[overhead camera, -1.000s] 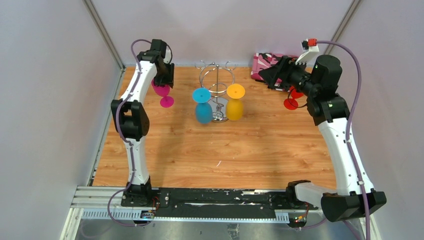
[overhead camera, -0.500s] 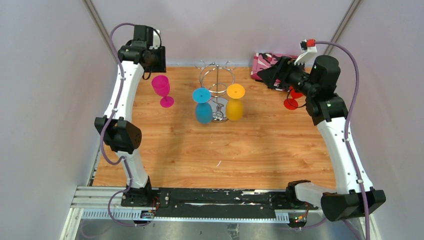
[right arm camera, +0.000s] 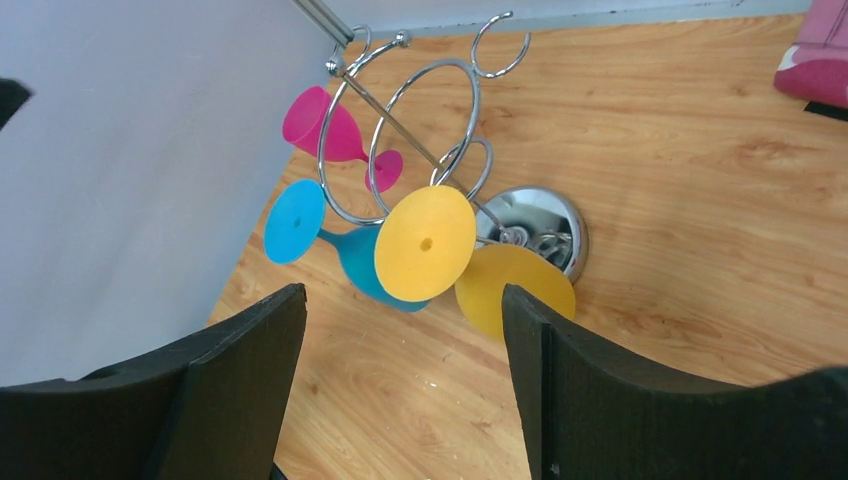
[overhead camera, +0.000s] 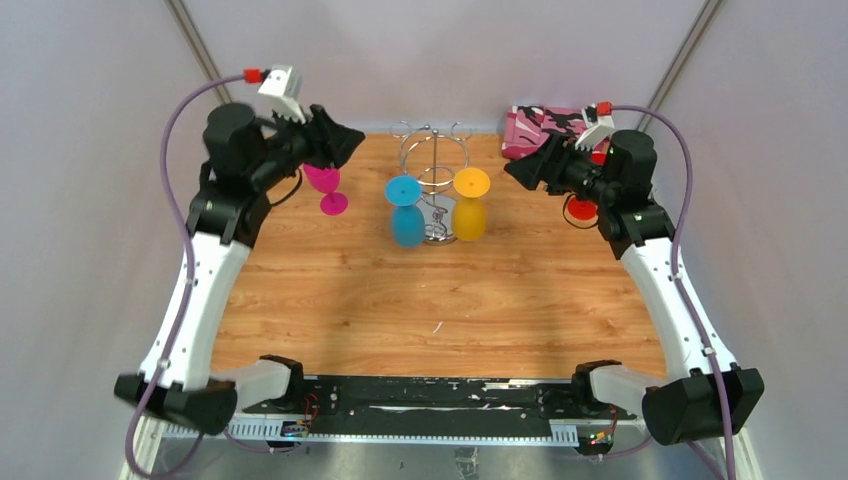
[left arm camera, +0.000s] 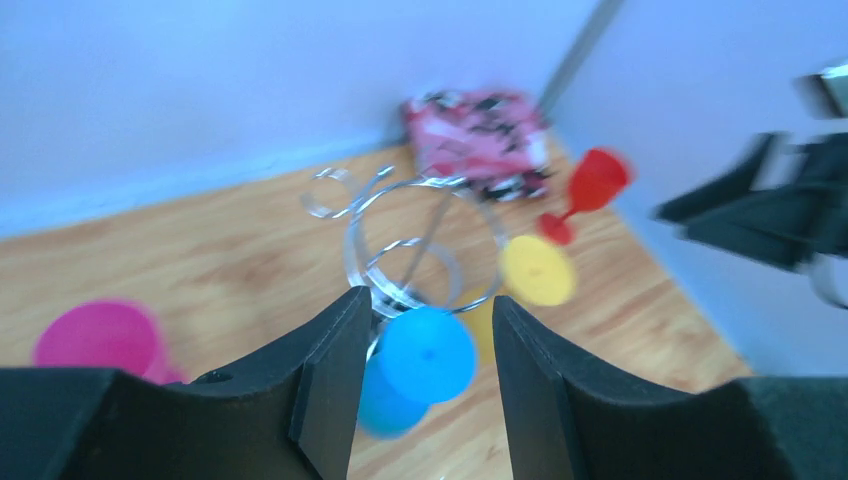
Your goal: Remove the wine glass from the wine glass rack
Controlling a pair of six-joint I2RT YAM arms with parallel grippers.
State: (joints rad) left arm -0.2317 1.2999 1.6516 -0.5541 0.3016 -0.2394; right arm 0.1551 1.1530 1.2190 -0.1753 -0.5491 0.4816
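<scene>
The chrome wine glass rack (overhead camera: 433,165) stands at the back middle of the table, with a blue glass (overhead camera: 405,213) and a yellow glass (overhead camera: 469,206) hanging upside down from its wire arms. My left gripper (overhead camera: 352,143) is open and empty, left of the rack. My right gripper (overhead camera: 512,170) is open and empty, right of the rack. In the left wrist view the blue glass (left arm camera: 425,355) shows between my fingers, some way off. In the right wrist view the rack (right arm camera: 420,130) and the yellow glass (right arm camera: 425,243) lie ahead.
A magenta glass (overhead camera: 326,186) stands upright on the table at the left, just below the left gripper. A red glass (overhead camera: 582,205) stands at the right, behind my right arm. A pink patterned cloth (overhead camera: 545,125) lies at the back right corner. Grey walls close the sides.
My left arm has swung up and round from the back left corner so its gripper now points right at the rack. My right gripper has moved slightly left and lower. The glasses have not moved.
</scene>
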